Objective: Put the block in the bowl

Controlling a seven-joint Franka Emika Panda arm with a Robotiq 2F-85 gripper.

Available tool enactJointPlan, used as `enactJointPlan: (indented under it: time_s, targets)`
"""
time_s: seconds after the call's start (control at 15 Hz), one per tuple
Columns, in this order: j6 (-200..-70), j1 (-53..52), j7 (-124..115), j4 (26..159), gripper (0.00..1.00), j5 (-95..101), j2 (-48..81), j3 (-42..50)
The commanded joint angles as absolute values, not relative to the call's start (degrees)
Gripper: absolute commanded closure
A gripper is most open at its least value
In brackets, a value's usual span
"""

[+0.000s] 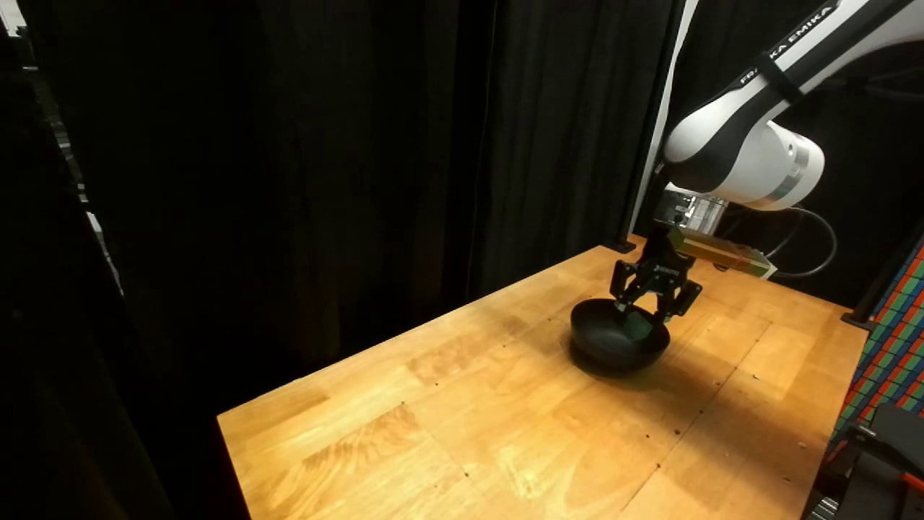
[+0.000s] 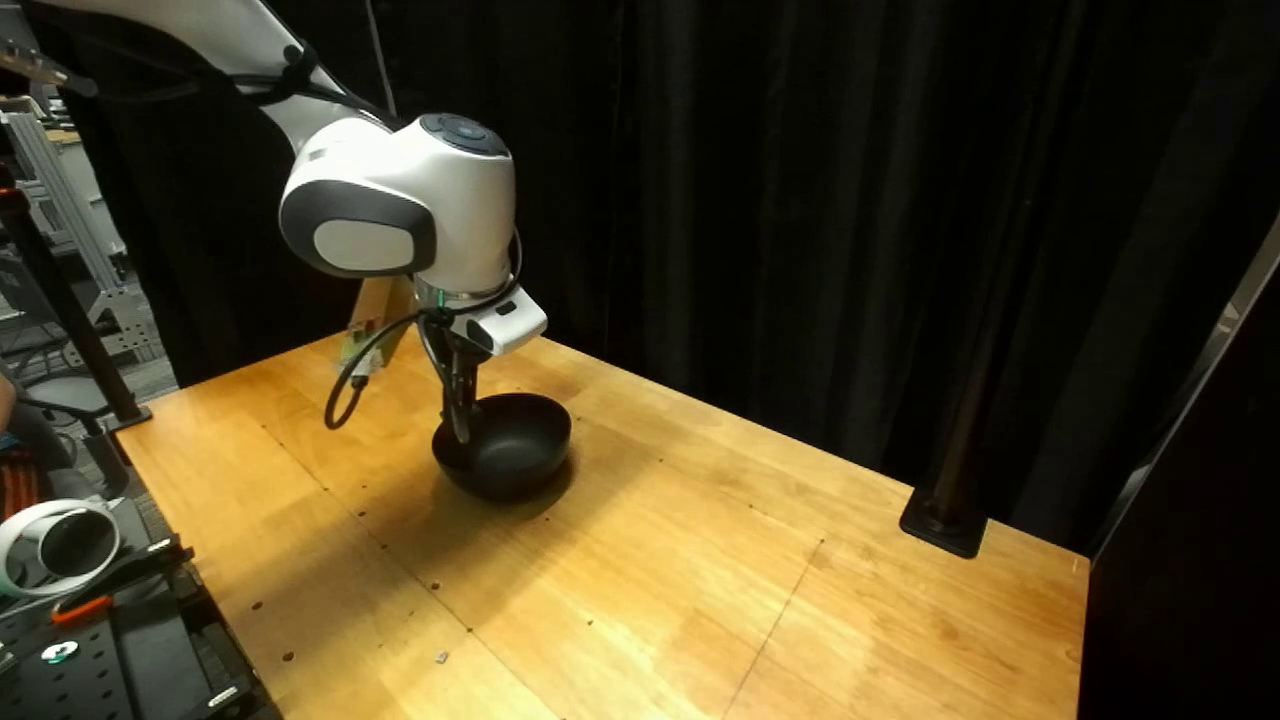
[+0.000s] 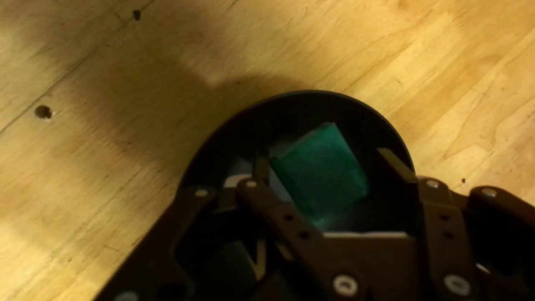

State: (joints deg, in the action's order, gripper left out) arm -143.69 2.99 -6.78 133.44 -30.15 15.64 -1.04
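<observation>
You have the black two-fingered gripper (image 1: 643, 313) spread wide, its fingertips at the mouth of the round matte-black bowl (image 1: 610, 354). The small teal-green cube (image 3: 324, 171) shows tilted inside the bowl, between the fingers (you cannot tell whether the nearer one touches it). The honey-coloured wooden table (image 2: 700, 560) stretches well past the bowl; a black fabric curtain (image 2: 750, 230) hangs behind one long edge. By that edge, well apart from the bowl, a black post (image 2: 945, 510) stands on a flat foot.
</observation>
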Motion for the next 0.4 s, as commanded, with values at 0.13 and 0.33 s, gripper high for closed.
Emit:
enactJointPlan:
  time_s: [0.13,0.33]
  targets:
    - [-128.1,6.5,-5.1,131.0,0.00,-31.6,13.9,-0.8]
    - [-117.2,8.0,-5.4,131.5,0.00,-31.5,8.8,1.0]
